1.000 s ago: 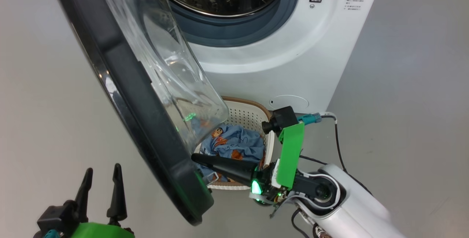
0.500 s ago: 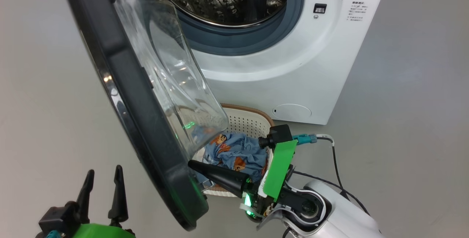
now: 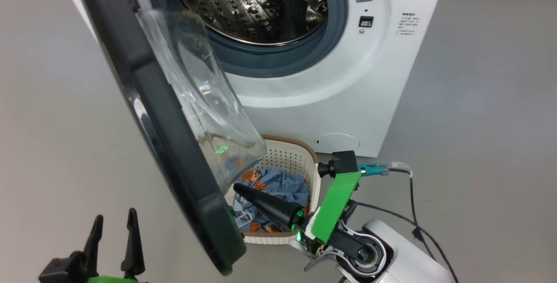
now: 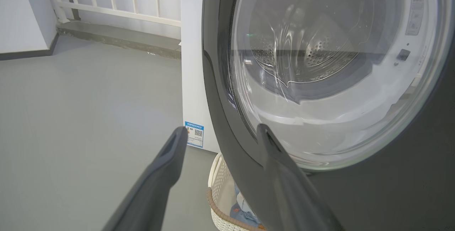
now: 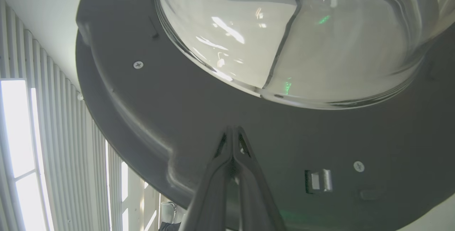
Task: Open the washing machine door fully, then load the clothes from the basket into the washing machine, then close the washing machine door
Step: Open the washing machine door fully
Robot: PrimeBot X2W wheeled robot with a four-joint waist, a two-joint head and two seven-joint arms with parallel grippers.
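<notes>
**Part-open washing machine door (image 3: 169, 143)**

My right pincer (image 3: 238, 186), pressed together, points at the door's inner face near its lower edge, above the clothes (image 3: 285, 183) in the basket (image 3: 300, 149). Left pincer (image 3: 115, 217) spread, outside the door rim, open floor (image 3: 43, 165) to its left.

Overall: bright, soft and even; the grey floor (image 3: 478, 100) carries only faint shadows.
Source: daylight enters through tall window strips (image 5: 16, 135) in the right wrist view, blown out to white.
Glare: white streaks cross the glass bowl of the washing machine door (image 5: 227, 35); the steel drum (image 3: 248, 4) sparkles.
Colour cast: a green lamp (image 3: 300, 236) behind the right gripper (image 3: 237, 186) tints the door's lower edge and leaves a green glint on the glass.
Focus: the left gripper (image 4: 222, 128) is soft-edged close to the lens; the head view is sharp.
Distortion: the drum seen through the glass in the left wrist view is warped.
</notes>
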